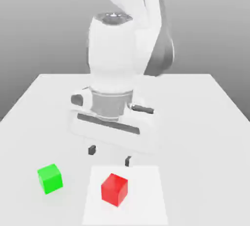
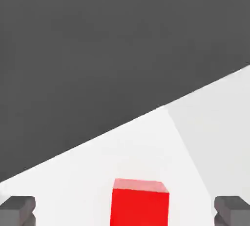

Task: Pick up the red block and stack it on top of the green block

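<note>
1. Plain grey backdrop [image 1: 39, 30], shading darker low down, stands behind a pale, smooth counter [image 1: 195, 117]; a bright white four-sided patch [image 1: 146, 195] is on its near part, around six o'clock in the exterior view.

2. On that patch sits the red cube-shaped block [image 1: 114, 189], the one to be lifted. It rests there with nothing gripping it, so the pick has yet to be made.

3. The bright green cube-shaped block [image 1: 50, 179] sits on the counter, well apart from the red one and at roughly nine o'clock from it in the exterior view. Its top is bare: nothing is stacked.

4. The black-tipped two-finger claw [image 1: 110, 155] of the white arm [image 1: 112, 54] is spread wide, with no block between its fingertips. In the exterior view it appears at about twelve o'clock from the red block, apart from it.

5. Judging by this, the task is at its approach stage. Left to do: line up over the red block, lower around it, close, lift, carry towards nine o'clock, set it squarely on the green block and let go. The hand view suggests the opening is ample for the red block, though some centring seems needed before descent.
</note>
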